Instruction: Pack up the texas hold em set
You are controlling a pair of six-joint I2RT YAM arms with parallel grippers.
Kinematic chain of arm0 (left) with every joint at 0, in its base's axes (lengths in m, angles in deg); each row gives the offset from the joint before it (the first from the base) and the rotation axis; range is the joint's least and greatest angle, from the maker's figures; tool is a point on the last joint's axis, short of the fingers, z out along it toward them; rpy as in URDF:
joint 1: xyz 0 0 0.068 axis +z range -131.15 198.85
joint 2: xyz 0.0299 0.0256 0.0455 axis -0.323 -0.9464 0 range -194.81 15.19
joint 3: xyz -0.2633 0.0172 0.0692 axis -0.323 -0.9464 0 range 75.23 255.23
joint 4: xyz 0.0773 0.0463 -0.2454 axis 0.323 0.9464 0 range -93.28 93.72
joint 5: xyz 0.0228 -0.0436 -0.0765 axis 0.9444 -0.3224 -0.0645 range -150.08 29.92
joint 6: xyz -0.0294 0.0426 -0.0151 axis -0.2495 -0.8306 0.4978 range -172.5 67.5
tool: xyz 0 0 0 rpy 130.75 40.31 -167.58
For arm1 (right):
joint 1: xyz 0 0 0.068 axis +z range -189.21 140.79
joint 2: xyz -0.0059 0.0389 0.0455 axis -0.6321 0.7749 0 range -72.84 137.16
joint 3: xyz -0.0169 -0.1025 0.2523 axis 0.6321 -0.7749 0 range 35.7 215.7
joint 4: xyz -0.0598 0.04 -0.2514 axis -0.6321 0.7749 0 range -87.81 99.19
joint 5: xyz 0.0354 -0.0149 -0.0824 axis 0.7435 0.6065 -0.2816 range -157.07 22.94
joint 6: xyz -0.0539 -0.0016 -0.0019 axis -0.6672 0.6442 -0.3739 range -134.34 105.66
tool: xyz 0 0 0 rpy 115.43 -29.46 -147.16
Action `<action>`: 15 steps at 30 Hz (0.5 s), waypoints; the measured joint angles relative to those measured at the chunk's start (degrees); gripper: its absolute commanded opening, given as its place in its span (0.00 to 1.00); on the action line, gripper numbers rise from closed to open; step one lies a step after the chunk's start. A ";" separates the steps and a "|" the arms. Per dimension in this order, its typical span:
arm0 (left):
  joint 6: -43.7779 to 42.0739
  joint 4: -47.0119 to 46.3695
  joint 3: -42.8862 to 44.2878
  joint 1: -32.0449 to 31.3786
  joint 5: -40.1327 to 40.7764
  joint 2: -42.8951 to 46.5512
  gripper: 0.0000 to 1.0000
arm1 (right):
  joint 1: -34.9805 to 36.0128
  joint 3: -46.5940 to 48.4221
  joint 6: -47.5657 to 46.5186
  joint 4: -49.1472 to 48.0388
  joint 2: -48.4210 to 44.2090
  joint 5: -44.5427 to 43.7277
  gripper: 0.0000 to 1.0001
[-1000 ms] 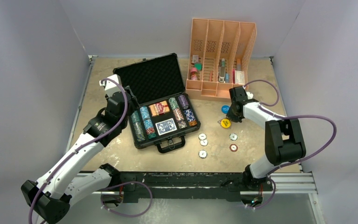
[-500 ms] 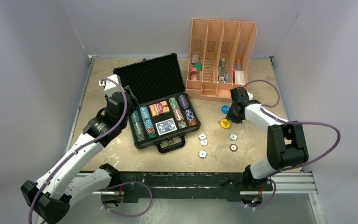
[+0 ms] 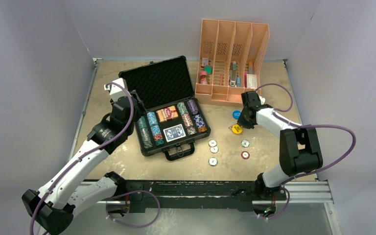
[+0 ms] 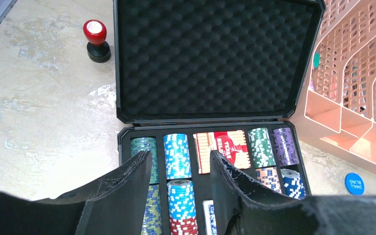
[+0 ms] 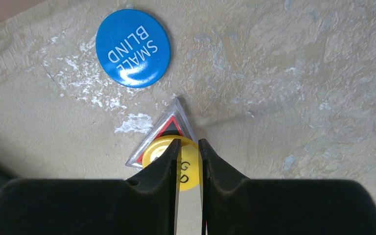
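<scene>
**Yellow button under narrow right fingers, case lying open**

The right gripper (image 5: 188, 143) sits over the yellow button (image 5: 157, 154) with only a thin slit between its jaws. They cover most of the lettering, and we cannot tell whether they pinch the button or merely hang over it. The button overlaps a clear triangular piece (image 5: 167, 128), whose lower part is hidden. The blue SMALL BLIND button (image 5: 133, 48) lies just beyond, apart from both.

The left gripper (image 4: 180, 155) is partly open and empty above the chip stacks (image 3: 194, 120) in the black briefcase (image 3: 159, 83). The case lies open left of centre on the table (image 3: 196, 169). The left wrist view cuts off the case's near half, so the red deck (image 4: 223, 149) shows whole but the blue deck (image 4: 208, 215) only in part. From above, the left arm covers the case's left wall. Five loose chips (image 3: 213, 161) lie between the case and the right arm, their faces too small to read.

Against a second ago, we see the right elbow shifted slightly outward. The gripper, the buttons, the left arm and the case sit where they were.
</scene>
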 measured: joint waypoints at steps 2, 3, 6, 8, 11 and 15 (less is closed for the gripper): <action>0.00 0.00 0.00 0.00 0.00 0.00 0.47 | 0.00 0.17 -0.07 -0.28 0.17 -0.04 0.27; 0.00 0.00 0.00 0.00 0.00 0.00 0.47 | 0.00 0.33 -0.11 -0.37 0.39 -0.09 0.28; 0.00 0.02 0.00 -0.02 0.00 0.00 0.47 | 0.00 0.90 -0.28 -0.74 1.20 -0.20 0.33; 0.00 0.02 0.00 0.00 -0.02 0.00 0.47 | 0.00 1.09 -0.46 -1.14 1.49 -0.22 0.33; 0.00 0.00 0.00 0.00 -0.02 0.00 0.47 | 0.00 1.11 -0.66 -1.57 1.66 -0.24 0.31; 0.00 0.00 0.00 0.00 -0.02 -0.02 0.47 | 0.00 1.44 -0.66 -1.99 2.19 -0.26 0.30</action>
